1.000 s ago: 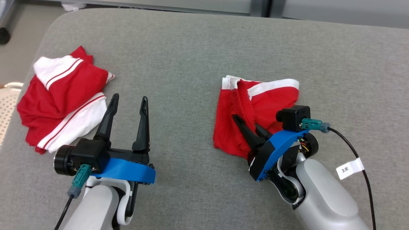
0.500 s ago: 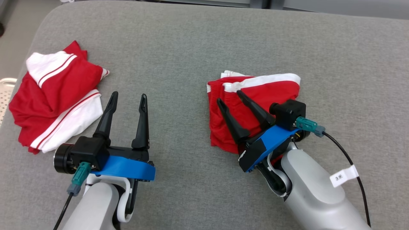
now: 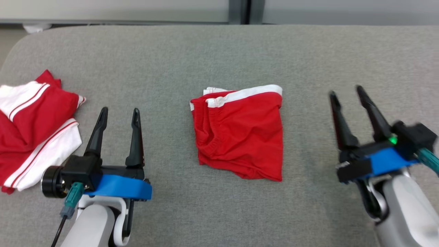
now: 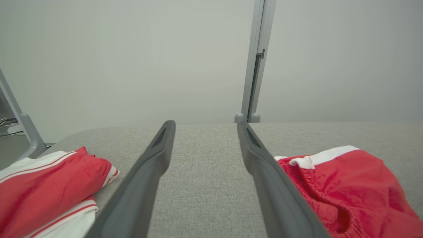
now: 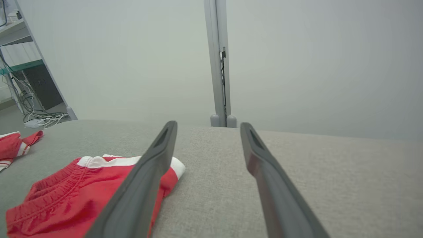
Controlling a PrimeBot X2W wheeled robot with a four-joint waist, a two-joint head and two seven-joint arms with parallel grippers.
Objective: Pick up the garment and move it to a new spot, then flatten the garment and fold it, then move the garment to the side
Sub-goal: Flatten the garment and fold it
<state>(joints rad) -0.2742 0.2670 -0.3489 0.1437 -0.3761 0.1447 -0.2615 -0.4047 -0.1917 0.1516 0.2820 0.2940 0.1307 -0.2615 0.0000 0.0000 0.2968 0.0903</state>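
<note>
The garment [image 3: 240, 133], red shorts with a white band along the top edge, lies folded in the middle of the grey surface [image 3: 219, 55]. It also shows at the lower right of the left wrist view [image 4: 343, 188] and the lower left of the right wrist view [image 5: 76, 195]. My left gripper [image 3: 120, 113] is open, to the left of the garment and apart from it. My right gripper [image 3: 346, 91] is open, to the right of the garment, with nothing between its fingers.
A second pile of red and white clothing [image 3: 31, 127] lies at the surface's left edge, also seen in the left wrist view [image 4: 49, 185] and far left in the right wrist view [image 5: 15, 145]. A pale wall with a grey post [image 4: 256, 66] stands behind.
My right gripper has opened, let go of the garment and drawn back to its right. The garment now lies folded flat. The head camera has shifted, so the whole scene sits further left.
</note>
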